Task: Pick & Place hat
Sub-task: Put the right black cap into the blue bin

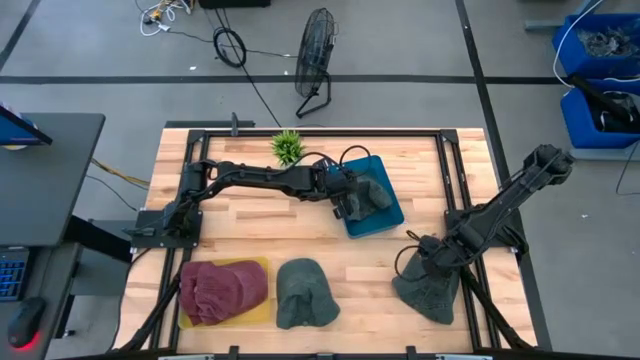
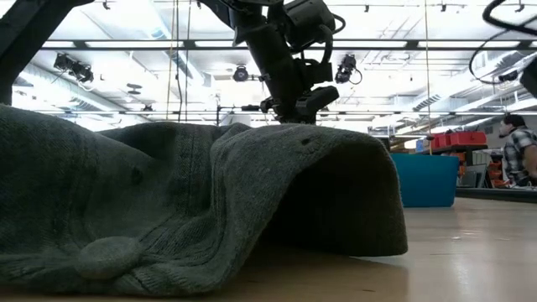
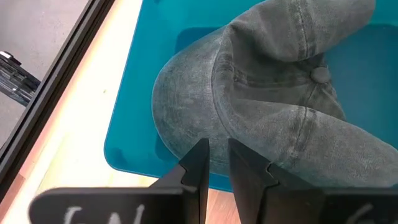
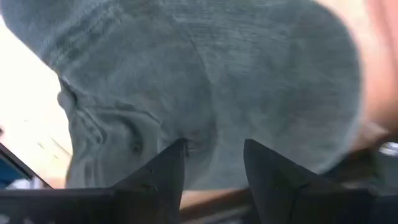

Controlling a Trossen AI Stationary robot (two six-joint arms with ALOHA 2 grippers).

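Observation:
A grey-green cap (image 1: 375, 195) lies in the blue tray (image 1: 392, 222) at the table's far middle; its crown and button (image 3: 320, 74) show in the left wrist view. My left gripper (image 1: 343, 205) (image 3: 216, 163) is at that cap's left edge, fingers almost together above the cloth. A second grey cap (image 1: 430, 295) lies flat on the table near the right front. My right gripper (image 1: 432, 265) (image 4: 214, 155) stands open right over it, one finger on either side of a seam of the crown (image 4: 186, 93). In the low view only the left gripper (image 2: 294, 107) shows. My left gripper is over the edge of the grey-green cap (image 3: 217, 146) with nothing between its two fingers, coming slanting from above and from the table's left. The cap rests in the blue tray, crumpled, its brim end folded upward. Whether my right gripper's open fingers touch the grey cap cannot be told.
A dark green cap (image 1: 305, 295) lies at the near middle and fills the low view (image 2: 193, 210). A red cap (image 1: 222, 288) sits on a yellow tray (image 1: 255, 310) at the near left. A small green plant (image 1: 288, 147) stands by the far edge. Bare wood shows between the trays.

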